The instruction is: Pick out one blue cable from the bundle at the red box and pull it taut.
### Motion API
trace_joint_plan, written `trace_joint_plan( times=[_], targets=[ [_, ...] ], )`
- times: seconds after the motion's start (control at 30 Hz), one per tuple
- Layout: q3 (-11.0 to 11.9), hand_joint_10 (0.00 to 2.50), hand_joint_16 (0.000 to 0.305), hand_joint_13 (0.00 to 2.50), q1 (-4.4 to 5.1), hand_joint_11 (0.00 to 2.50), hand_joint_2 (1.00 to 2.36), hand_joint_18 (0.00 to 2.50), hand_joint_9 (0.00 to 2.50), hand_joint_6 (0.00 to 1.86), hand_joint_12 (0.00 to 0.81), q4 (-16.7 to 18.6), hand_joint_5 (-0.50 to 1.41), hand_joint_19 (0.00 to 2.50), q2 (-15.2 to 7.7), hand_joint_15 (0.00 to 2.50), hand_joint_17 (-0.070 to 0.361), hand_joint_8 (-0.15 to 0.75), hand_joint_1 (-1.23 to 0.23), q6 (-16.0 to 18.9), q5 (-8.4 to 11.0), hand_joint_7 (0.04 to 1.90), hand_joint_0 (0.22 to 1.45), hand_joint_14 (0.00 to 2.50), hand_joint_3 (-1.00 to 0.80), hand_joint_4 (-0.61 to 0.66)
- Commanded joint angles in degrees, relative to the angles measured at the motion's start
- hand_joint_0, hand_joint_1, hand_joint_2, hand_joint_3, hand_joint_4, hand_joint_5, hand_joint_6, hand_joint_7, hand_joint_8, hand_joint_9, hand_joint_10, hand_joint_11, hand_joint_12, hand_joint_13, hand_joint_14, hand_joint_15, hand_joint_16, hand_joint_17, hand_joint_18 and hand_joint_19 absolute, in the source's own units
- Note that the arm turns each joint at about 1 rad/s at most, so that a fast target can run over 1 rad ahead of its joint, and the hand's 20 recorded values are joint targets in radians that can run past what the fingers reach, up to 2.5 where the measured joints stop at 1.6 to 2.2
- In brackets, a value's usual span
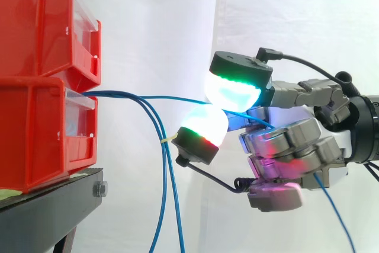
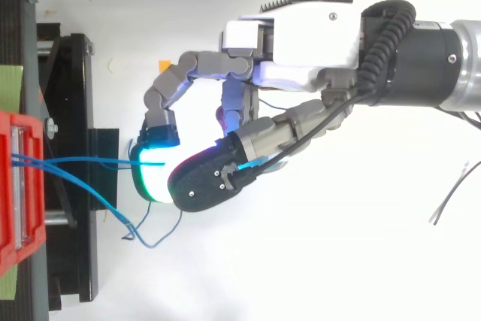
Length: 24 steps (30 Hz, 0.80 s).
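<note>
Two red bins are stacked at the left, and the lower red bin (image 1: pixel 35 140) (image 2: pixel 15 186) has several blue cables coming out of its front. One blue cable (image 1: pixel 177 98) (image 2: pixel 83 160) runs nearly straight from the bin to my hand (image 1: pixel 296 146) (image 2: pixel 301 43). The hand is shut on it, pinching it between two glowing fingertips (image 1: pixel 232 90). Behind the hand the same cable drops away to the lower right. The other blue cables (image 1: pixel 159 217) hang down beside the bin, held together by a pale tie (image 1: pixel 168 140).
The bins sit on a black stand (image 1: pixel 53 205) (image 2: pixel 75 110) in front of a white curtain. A slack loop of blue cable (image 2: pixel 150 234) lies below the hand in the top view. Thin loose wires (image 2: pixel 451 193) lie at the right.
</note>
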Motion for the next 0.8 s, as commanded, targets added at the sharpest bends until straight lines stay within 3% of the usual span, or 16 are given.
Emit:
trace_joint_plan(
  times=[0.0,0.03,0.07,0.2,0.47,0.77],
  targets=[
    [-1.0,0.36,0.052,1.56,0.26,1.78,1.02,1.34,1.63,0.93,0.34,0.5,-0.15,1.37,0.0,1.24,0.118,0.31,-0.7,1.6,1.23,0.87,0.61,1.19,-0.12,0.09],
    [-1.2,0.42,0.051,1.51,0.35,1.75,1.02,1.38,1.62,0.93,0.346,0.8,-0.15,1.45,0.0,1.13,0.115,0.309,-0.7,1.8,1.41,0.88,0.61,1.5,-0.12,0.1],
    [-1.3,0.56,0.051,1.5,0.35,1.7,1.02,1.41,1.61,0.93,0.35,1.6,-0.15,1.51,0.0,1.09,0.115,0.301,-0.71,1.9,1.5,0.88,0.62,1.58,-0.12,0.1],
    [-1.4,0.67,0.051,1.44,0.35,1.69,1.02,1.47,1.6,0.93,0.362,3.1,-0.15,1.66,-0.1,0.97,0.115,0.306,-0.71,1.6,1.41,0.87,0.62,1.97,-0.12,0.09],
    [-1.4,0.95,0.051,1.38,0.35,1.63,1.02,1.51,1.57,0.92,0.37,3.5,-0.15,1.77,0.0,0.94,0.116,0.3,-0.71,1.3,1.5,0.88,0.62,2.24,-0.12,0.09],
    [-1.4,1.01,0.051,1.37,0.44,1.59,1.02,1.49,1.57,0.92,0.368,3.5,-0.15,1.78,0.0,0.94,0.114,0.305,-0.71,1.3,1.5,0.88,0.62,2.28,-0.12,0.09]
  ],
)
